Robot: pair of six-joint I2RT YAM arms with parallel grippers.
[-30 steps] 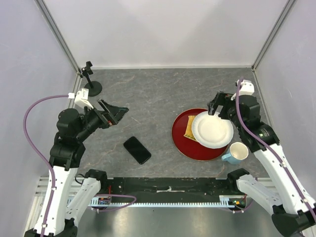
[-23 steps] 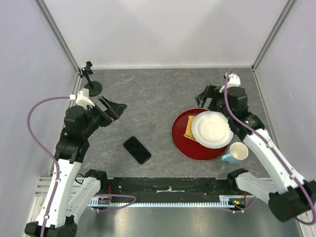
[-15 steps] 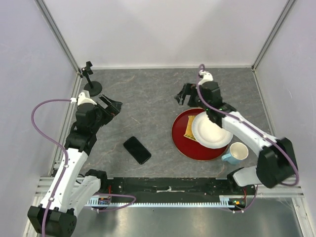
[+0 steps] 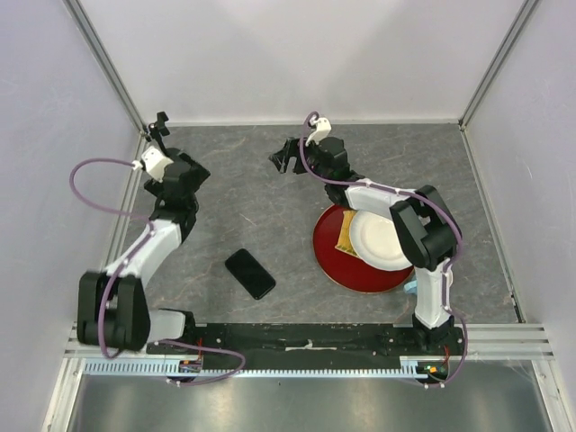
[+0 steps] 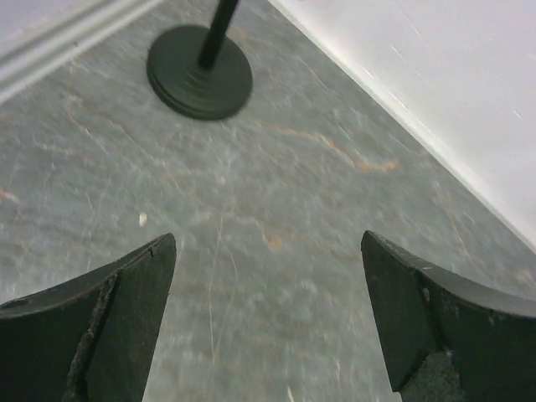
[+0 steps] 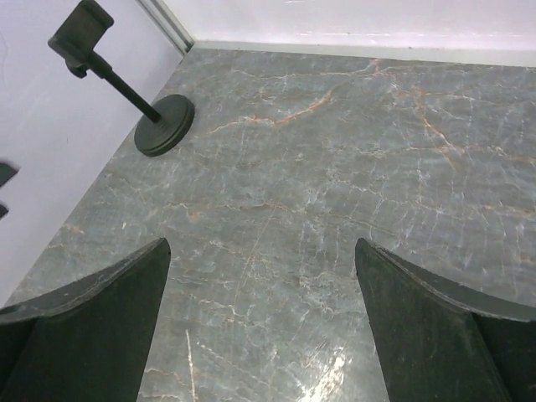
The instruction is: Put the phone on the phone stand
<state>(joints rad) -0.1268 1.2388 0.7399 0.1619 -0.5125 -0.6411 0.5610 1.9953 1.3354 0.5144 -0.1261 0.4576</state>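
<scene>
Phone (image 4: 250, 274) flat, seemingly clear of stand (image 6: 164, 125)

Top view: fixed overhead, looking down on the whole tabletop (image 4: 261, 193). Left wrist view: low and close over the far-left corner. Right wrist view: higher, facing left. All three share the stand (image 5: 199, 71).

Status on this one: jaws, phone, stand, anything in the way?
Both jaws wide open, empty. Phone flat on table, untouched. Stand upright, far-left corner, clamp empty. No clutter between them; red plate off right.
</scene>
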